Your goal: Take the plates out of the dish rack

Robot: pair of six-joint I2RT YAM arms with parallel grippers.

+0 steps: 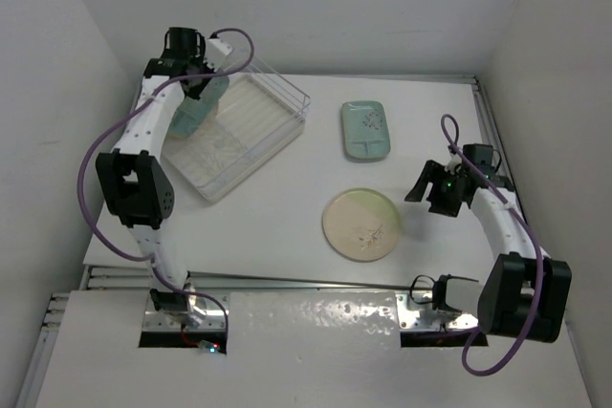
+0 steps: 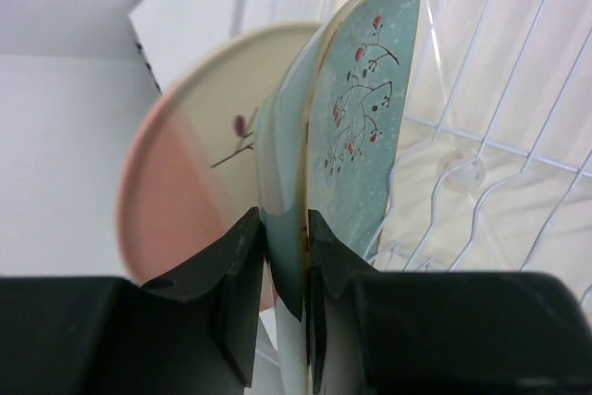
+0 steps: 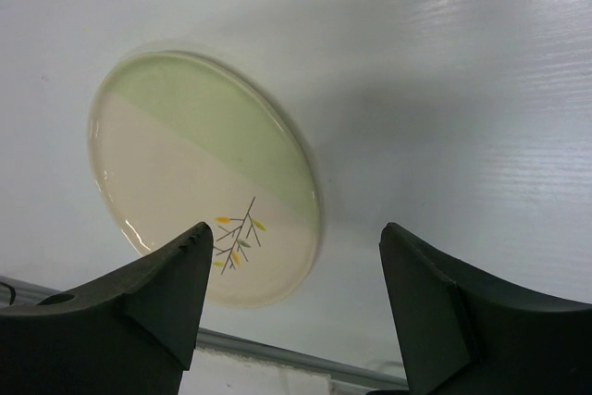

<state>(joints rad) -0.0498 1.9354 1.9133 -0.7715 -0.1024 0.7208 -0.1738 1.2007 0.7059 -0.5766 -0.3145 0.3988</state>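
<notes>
My left gripper [image 2: 285, 238] is shut on the edge of a pale blue-green plate [image 2: 365, 127] that is being lifted out of the clear dish rack [image 1: 258, 131]. The same plate shows under the left gripper [image 1: 199, 78] in the top view, at the rack's far left [image 1: 196, 110]. A round pink-and-cream plate [image 2: 190, 191] stands just behind it. A second blue-green plate [image 1: 366, 129] and the round yellow-green-and-cream plate [image 1: 361, 225] lie flat on the table. My right gripper [image 1: 438, 194] is open and empty, just right of the round plate [image 3: 199, 168].
White walls close in on the left, back and right. The table's near edge runs just below the round plate, with a metal rail [image 1: 287, 282] along it. The rack's ribbed wire base [image 2: 499, 182] lies to the right of the held plate.
</notes>
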